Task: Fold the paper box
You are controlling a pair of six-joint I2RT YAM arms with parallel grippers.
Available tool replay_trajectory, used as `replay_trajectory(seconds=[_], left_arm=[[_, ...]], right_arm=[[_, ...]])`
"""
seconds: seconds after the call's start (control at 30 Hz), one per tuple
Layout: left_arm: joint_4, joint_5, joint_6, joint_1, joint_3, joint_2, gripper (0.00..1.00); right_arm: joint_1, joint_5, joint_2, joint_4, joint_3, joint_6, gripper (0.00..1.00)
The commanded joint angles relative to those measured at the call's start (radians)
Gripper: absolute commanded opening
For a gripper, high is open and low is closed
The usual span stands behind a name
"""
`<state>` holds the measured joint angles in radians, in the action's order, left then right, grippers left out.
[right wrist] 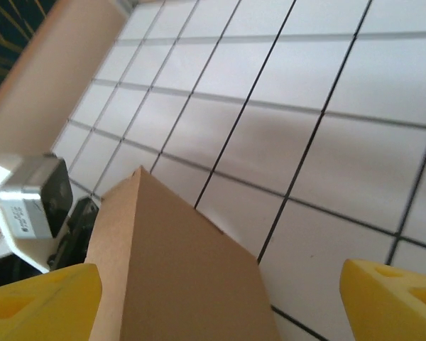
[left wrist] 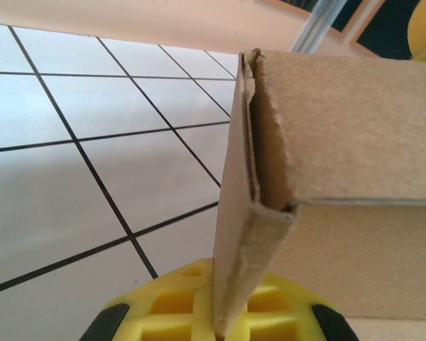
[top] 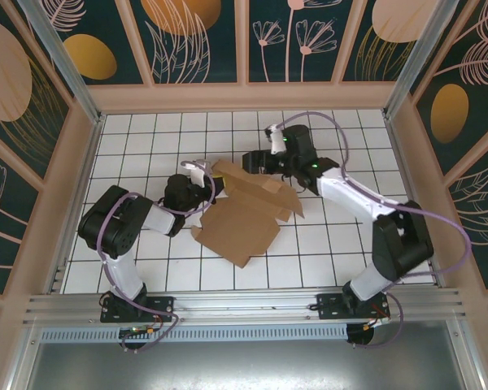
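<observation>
The paper box (top: 242,218) is a brown cardboard sheet lying partly folded on the white tiled floor mid-table, with flaps raised along its far side. My left gripper (top: 198,187) is at its left edge, shut on an upright folded flap (left wrist: 252,213) that runs down between the yellow fingers (left wrist: 170,305). My right gripper (top: 256,161) hovers over the far raised part. It is open, its yellow fingertips (right wrist: 46,298) set wide on either side of a raised cardboard panel (right wrist: 177,270) without touching it.
The tiled floor (top: 333,244) is bordered on three sides by tall wood-framed walls (top: 244,96). In the right wrist view the left arm's white camera housing (right wrist: 32,195) sits just left of the raised panel. Bare tiles lie to the right and near side of the box.
</observation>
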<state>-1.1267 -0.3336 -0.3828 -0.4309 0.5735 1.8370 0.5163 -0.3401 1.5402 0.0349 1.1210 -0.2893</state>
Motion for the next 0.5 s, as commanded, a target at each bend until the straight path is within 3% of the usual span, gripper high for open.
replay_trajectory(seconds=[0.0, 0.23, 0.47], left_arm=[[-0.057, 0.048, -0.059, 0.006, -0.006, -0.032, 0.0], [-0.036, 0.158, -0.094, 0.006, -0.014, -0.067, 0.01], [-0.072, 0.14, -0.229, 0.007, 0.009, -0.082, 0.0]], right_arm=[[-0.05, -0.009, -0.102, -0.112, -0.075, -0.047, 0.87], [-0.132, 0.045, -0.291, -0.114, -0.138, -0.073, 0.85], [-0.203, 0.109, -0.459, -0.128, -0.258, -0.142, 0.82]])
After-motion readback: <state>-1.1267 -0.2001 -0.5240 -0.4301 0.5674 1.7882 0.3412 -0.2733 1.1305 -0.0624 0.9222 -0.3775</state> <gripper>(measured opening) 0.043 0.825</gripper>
